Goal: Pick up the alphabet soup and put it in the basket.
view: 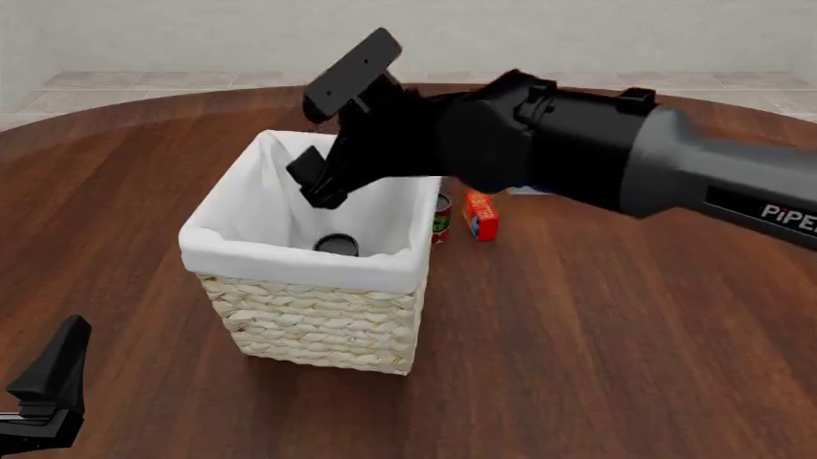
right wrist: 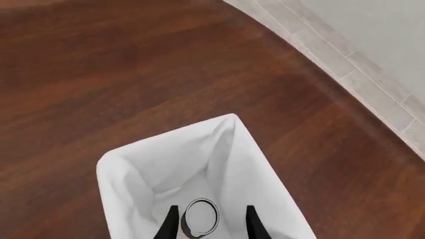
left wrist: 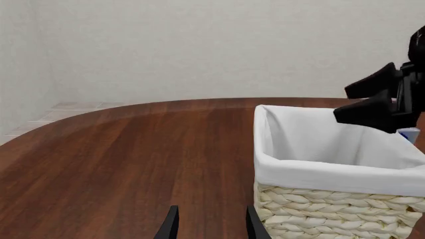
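The basket (view: 230, 253) stands at the table's middle-left, cream wicker with a white liner. The alphabet soup (view: 336, 246) rests on the basket's bottom; only its round top shows. In the right wrist view the can (right wrist: 199, 218) lies deep in the basket (right wrist: 133, 169), seen between the fingers. My right gripper (view: 316, 186) hangs open just above the basket's opening, apart from the can. It also shows in the left wrist view (left wrist: 371, 102) over the basket (left wrist: 332, 169). My left gripper (view: 45, 392) is open and empty, low at the near left.
A small red-and-green can (view: 442, 218) and a small orange box (view: 480, 215) stand right behind the basket's right side, under the right arm. A pale blue thing (view: 523, 191) lies beyond them. The round table's far edge meets a tiled floor.
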Action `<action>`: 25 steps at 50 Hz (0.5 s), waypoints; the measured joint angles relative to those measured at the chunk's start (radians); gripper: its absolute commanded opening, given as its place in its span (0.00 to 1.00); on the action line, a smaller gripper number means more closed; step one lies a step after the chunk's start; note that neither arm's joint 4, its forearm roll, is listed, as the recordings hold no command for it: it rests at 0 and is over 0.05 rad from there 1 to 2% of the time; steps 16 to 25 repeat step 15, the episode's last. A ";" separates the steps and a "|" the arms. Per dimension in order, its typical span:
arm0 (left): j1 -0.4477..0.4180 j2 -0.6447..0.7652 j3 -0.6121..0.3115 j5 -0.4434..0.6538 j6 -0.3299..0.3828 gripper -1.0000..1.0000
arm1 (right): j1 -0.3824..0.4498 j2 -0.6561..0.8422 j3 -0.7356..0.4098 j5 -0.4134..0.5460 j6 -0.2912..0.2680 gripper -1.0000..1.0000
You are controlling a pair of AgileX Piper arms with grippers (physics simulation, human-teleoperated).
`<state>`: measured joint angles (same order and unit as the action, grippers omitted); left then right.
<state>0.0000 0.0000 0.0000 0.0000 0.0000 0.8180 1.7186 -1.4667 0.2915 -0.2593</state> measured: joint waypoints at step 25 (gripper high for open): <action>0.000 0.000 0.000 0.000 0.000 1.00 | 0.010 -0.058 -0.005 0.009 -0.020 1.00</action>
